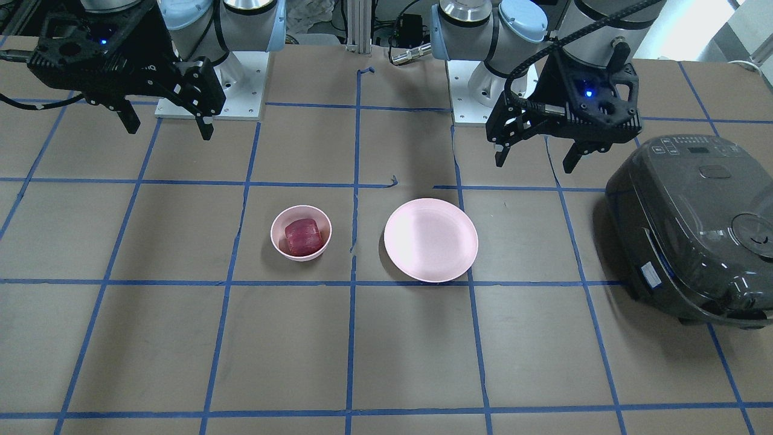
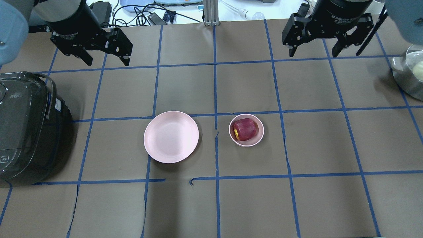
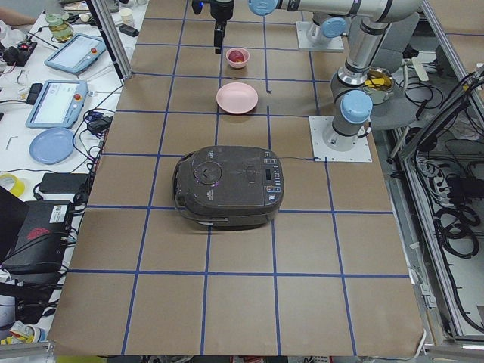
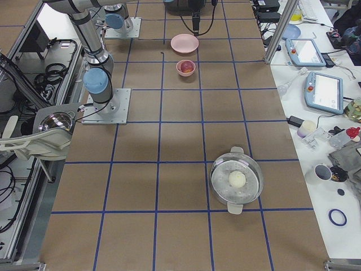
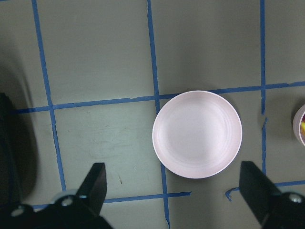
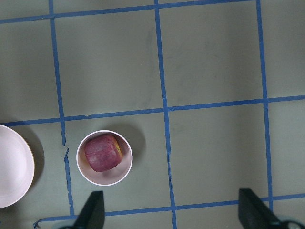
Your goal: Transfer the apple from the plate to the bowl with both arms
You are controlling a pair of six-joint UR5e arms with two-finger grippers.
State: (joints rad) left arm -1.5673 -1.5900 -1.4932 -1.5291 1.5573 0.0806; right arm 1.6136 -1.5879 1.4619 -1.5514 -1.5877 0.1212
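Note:
The dark red apple [image 1: 304, 235] lies inside the small pink bowl [image 1: 302, 256]. It also shows in the overhead view [image 2: 245, 129] and the right wrist view [image 6: 102, 152]. The pink plate [image 1: 430, 240] is empty beside the bowl, a short gap apart; it shows in the left wrist view [image 5: 197, 134]. My left gripper [image 1: 534, 162] is open and empty, raised high over the table behind the plate. My right gripper [image 1: 169, 130] is open and empty, raised high behind the bowl and to its outer side.
A dark rice cooker [image 2: 23, 125] stands on the table's left end, near the left arm. A metal pot with a glass lid [image 2: 409, 72] stands at the right end. Blue tape lines grid the brown table cover.

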